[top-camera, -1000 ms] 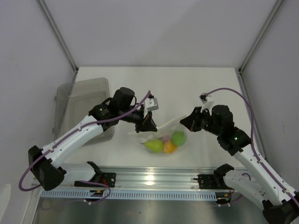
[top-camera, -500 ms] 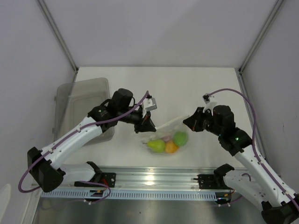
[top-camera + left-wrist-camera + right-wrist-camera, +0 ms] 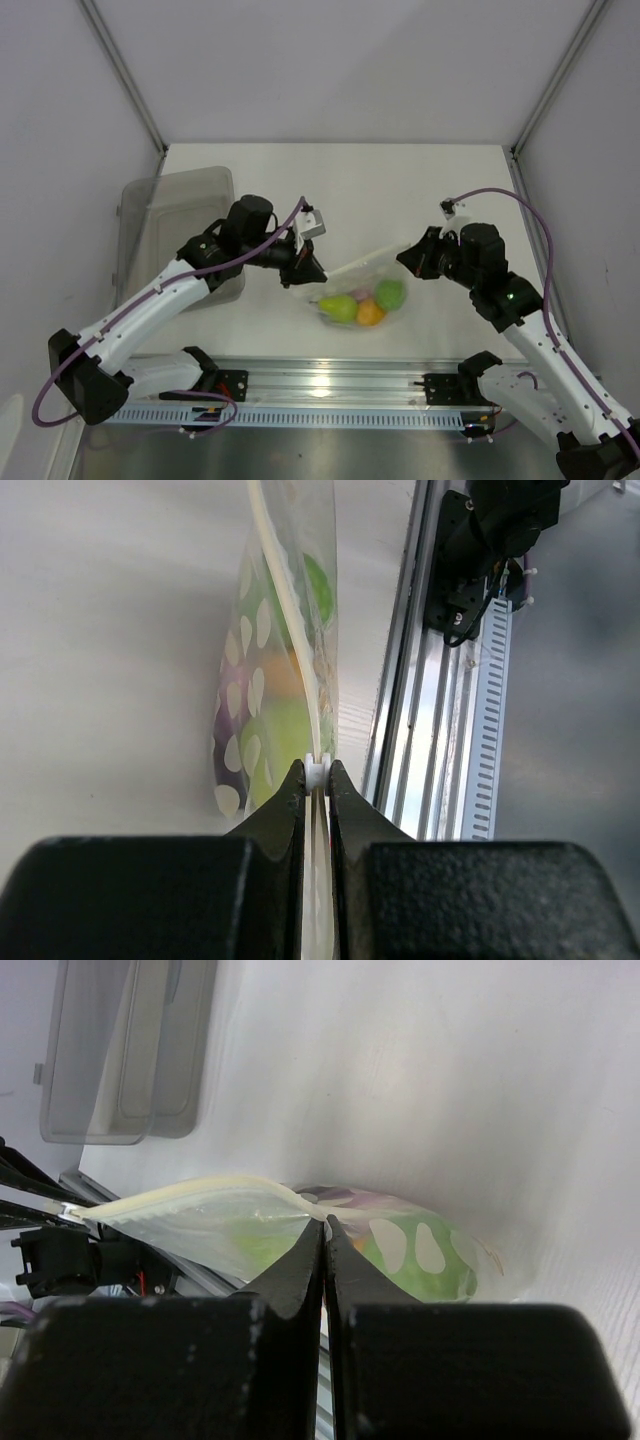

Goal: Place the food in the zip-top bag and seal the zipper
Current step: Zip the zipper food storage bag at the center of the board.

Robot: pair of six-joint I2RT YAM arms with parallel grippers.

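Plain white table [image 3: 420, 180]. See-through grey bin [image 3: 170, 210] sits at its left edge, and the stuffed zip-top bag [image 3: 362, 295] looks to rest its belly near the front rail [image 3: 330, 380].

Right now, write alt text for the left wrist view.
The left gripper is shut on the zipper of a clear zip-top bag stretching away above the white table. Green, orange and purple toy food shows through its side; an aluminium rail runs along the right.
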